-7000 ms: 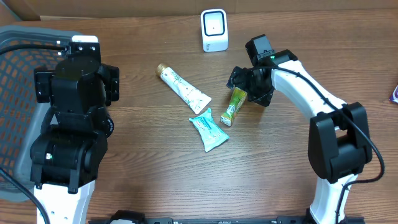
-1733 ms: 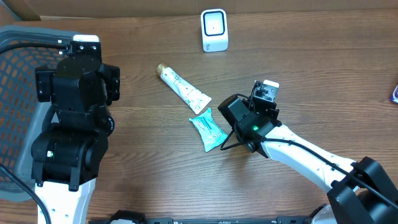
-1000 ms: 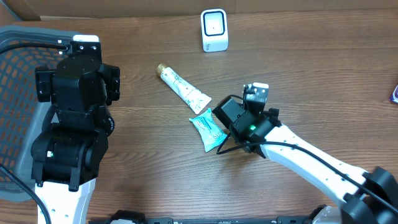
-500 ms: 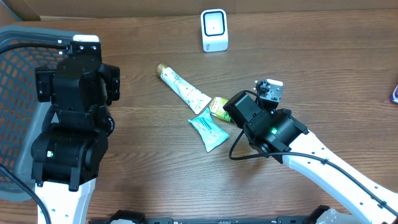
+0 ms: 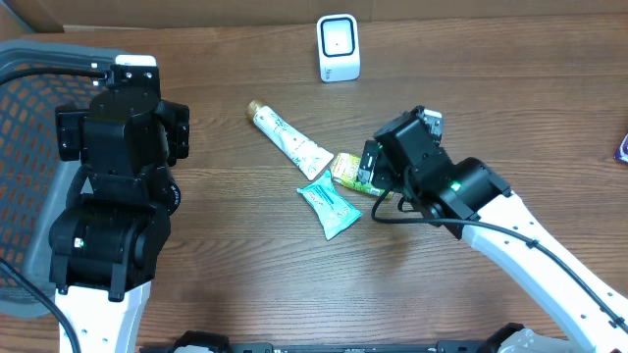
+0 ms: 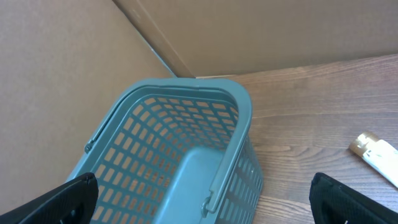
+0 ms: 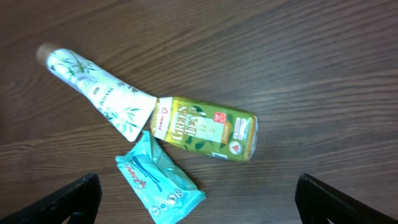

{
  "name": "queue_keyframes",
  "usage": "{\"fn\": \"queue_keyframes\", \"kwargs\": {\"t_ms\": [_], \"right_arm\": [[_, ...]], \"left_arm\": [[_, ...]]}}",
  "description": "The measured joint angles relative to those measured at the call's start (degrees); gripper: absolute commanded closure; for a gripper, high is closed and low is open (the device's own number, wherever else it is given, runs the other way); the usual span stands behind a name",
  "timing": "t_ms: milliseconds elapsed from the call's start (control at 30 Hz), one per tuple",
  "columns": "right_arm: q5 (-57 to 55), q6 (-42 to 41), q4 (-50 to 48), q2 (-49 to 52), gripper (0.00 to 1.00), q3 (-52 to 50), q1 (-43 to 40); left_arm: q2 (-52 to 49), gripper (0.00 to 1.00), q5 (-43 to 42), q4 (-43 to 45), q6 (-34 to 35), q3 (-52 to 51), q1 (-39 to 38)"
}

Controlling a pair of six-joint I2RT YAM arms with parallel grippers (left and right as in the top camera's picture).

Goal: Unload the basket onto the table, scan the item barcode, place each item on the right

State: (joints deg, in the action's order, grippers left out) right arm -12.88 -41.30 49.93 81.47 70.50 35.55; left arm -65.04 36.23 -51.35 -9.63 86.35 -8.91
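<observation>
The item, a green tea carton (image 7: 205, 129), lies flat on the wooden table, its left end touching a white toothpaste tube (image 7: 99, 93) and a teal wipes packet (image 7: 160, 182). My right gripper (image 7: 199, 210) hovers open above them with nothing between its fingers. In the overhead view the carton (image 5: 347, 169) shows half-covered by that gripper (image 5: 373, 173). The white scanner (image 5: 339, 46) stands at the table's far edge. My left gripper (image 6: 202, 208) is open and empty over the teal basket (image 6: 244, 112), with the left arm (image 5: 118, 137) folded at the left.
The teal mesh basket (image 5: 29, 93) fills the left edge of the table. A purple object (image 5: 622, 147) peeks in at the right edge. Brown cardboard walls (image 6: 267, 31) run behind the table. The tube (image 5: 289, 140) and packet (image 5: 330, 204) lie mid-table.
My right gripper has drawn back up from the carton beside the tube and packet. The left arm is unmoved.
</observation>
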Motion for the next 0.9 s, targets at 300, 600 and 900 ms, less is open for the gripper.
{"fn": "queue_keyframes", "kwargs": {"t_ms": [300,600,900], "right_arm": [[6.14,2.80,-1.88,9.27,0.00,1.38,-1.86],[7.96,21.31,1.62,17.84,0.00,12.55,-1.77],[14.64,45.44,0.37,18.49,0.00,13.18,-2.47]], "left_arm": [[0.00,0.01,0.00,-0.02,0.00,0.00,0.00],[-0.02,0.00,0.00,0.00,0.00,0.00,0.00],[0.00,0.00,0.00,0.00,0.00,0.00,0.00]]}}
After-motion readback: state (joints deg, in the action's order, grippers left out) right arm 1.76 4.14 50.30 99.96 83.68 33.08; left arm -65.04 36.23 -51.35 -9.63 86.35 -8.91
